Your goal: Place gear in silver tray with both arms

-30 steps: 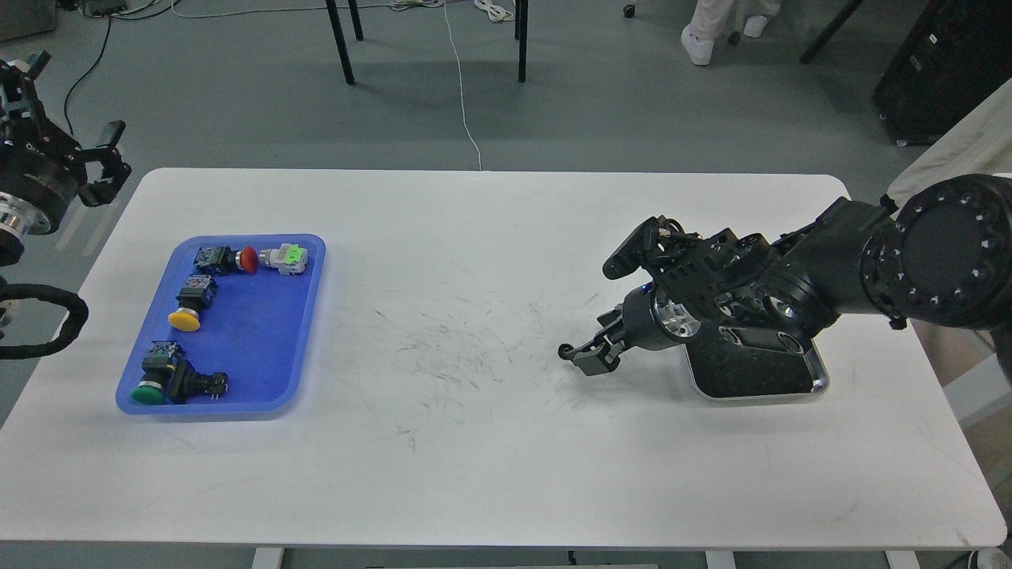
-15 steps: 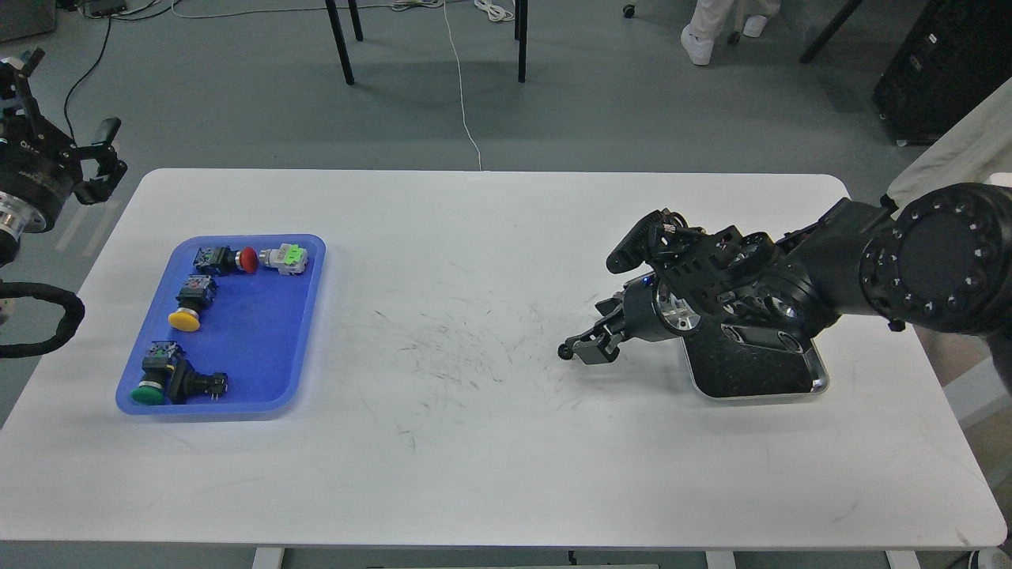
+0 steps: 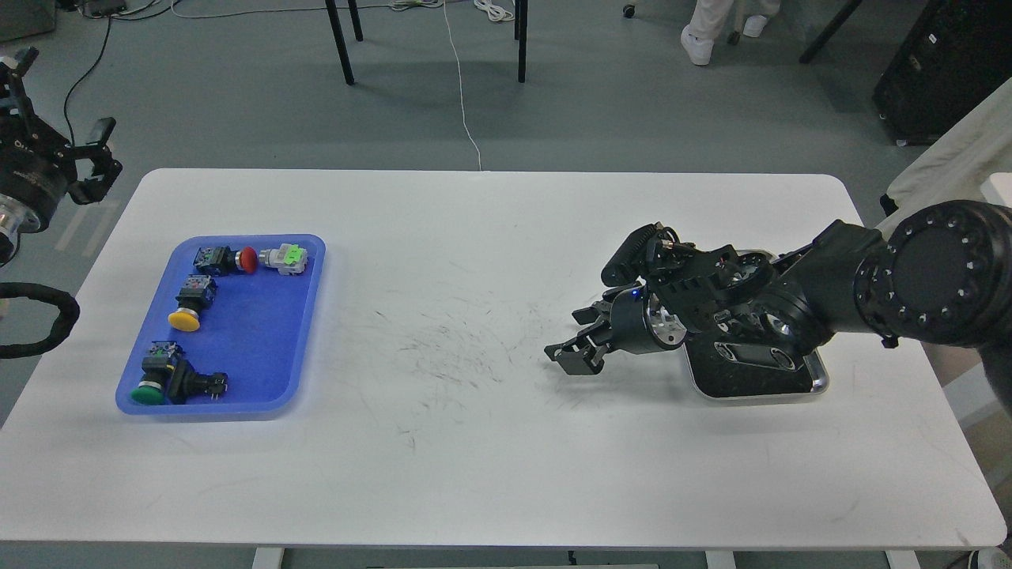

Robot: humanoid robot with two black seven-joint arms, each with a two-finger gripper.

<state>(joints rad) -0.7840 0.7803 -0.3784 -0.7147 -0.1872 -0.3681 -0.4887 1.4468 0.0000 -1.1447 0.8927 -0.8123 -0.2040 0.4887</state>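
Right tool [image 3: 571,353] is hovering just over the counter [image 3: 474,442], shifting left since earlier; gear no longer visible, likely clenched inside, can't tell. Silver tray [image 3: 818,386] is sitting behind it. Left tool [image 3: 88,162] is hanging released.

Bright, even overhead light — soft shadows, sharp focus, no glare.
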